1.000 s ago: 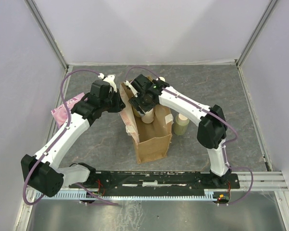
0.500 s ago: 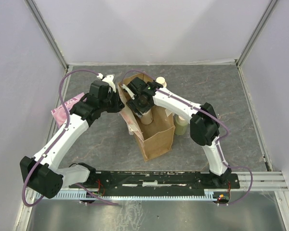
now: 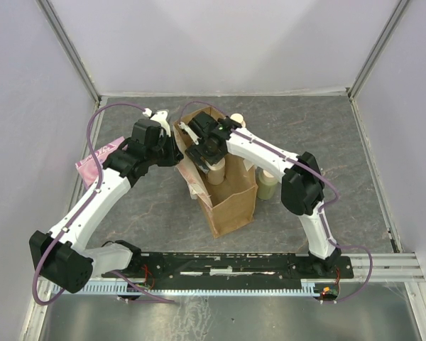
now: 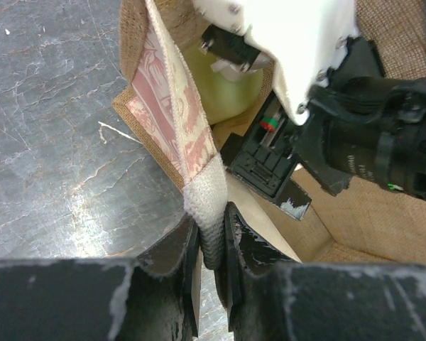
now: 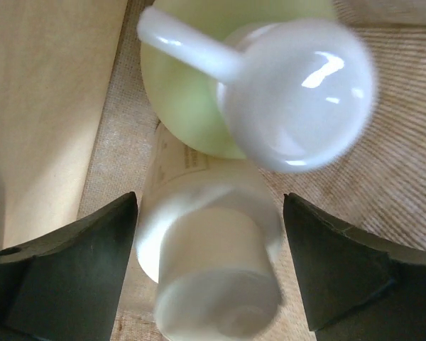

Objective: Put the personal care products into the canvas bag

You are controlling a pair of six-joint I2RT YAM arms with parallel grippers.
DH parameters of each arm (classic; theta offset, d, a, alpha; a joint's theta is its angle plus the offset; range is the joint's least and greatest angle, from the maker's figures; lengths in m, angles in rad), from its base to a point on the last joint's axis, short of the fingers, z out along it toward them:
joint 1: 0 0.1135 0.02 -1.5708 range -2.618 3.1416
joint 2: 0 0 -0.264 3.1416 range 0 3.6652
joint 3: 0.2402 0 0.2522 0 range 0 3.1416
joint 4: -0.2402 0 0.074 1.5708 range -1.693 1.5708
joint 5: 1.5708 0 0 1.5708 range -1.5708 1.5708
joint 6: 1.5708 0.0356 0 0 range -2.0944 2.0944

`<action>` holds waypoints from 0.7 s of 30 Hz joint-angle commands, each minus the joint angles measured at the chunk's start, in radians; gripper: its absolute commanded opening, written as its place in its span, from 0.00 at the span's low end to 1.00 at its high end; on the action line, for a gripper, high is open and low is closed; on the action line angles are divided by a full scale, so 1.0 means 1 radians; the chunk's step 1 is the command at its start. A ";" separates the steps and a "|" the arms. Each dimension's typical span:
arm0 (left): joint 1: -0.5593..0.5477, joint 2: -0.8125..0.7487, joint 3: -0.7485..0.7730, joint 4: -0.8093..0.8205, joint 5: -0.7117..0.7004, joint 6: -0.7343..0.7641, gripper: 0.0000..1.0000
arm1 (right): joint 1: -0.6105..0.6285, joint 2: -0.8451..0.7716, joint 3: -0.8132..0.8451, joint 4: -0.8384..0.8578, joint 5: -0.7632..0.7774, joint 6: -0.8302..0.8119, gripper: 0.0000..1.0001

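Observation:
The tan canvas bag [image 3: 234, 202] stands in the middle of the table. My left gripper [image 3: 176, 155] is shut on its pinkish-white handle [image 4: 199, 192] at the left rim, as the left wrist view [image 4: 211, 220] shows. My right gripper [image 3: 207, 158] is over the bag's mouth, reaching in. In the right wrist view it [image 5: 209, 200] is open, its jaws apart on either side of a blurred cream-beige bottle [image 5: 213, 270] without touching it. A pale yellow-green pump bottle [image 5: 192, 106] stands inside the bag. A second yellow-green bottle [image 3: 268, 186] stands right of the bag. A cream cap [image 3: 236, 119] shows behind it.
The flat pink packet [image 3: 92, 162] lies at the left, under my left arm. Pale walls close in the table on three sides. My two arms crowd the bag's mouth from left and right.
My right arm has shifted only slightly over the bag's mouth, and the bag has turned slightly. The left gripper has kept its hold on the handle.

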 commanded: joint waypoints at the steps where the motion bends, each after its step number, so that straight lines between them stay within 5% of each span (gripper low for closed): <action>1: -0.004 -0.019 0.000 0.007 0.029 -0.001 0.16 | -0.010 -0.132 0.067 0.053 0.049 -0.007 0.95; 14: -0.004 -0.003 -0.001 0.010 0.019 0.008 0.18 | -0.019 -0.382 0.027 0.154 -0.060 -0.010 1.00; 21: -0.003 0.009 0.002 0.015 0.024 0.010 0.18 | -0.204 -0.435 -0.005 0.234 -0.122 0.140 1.00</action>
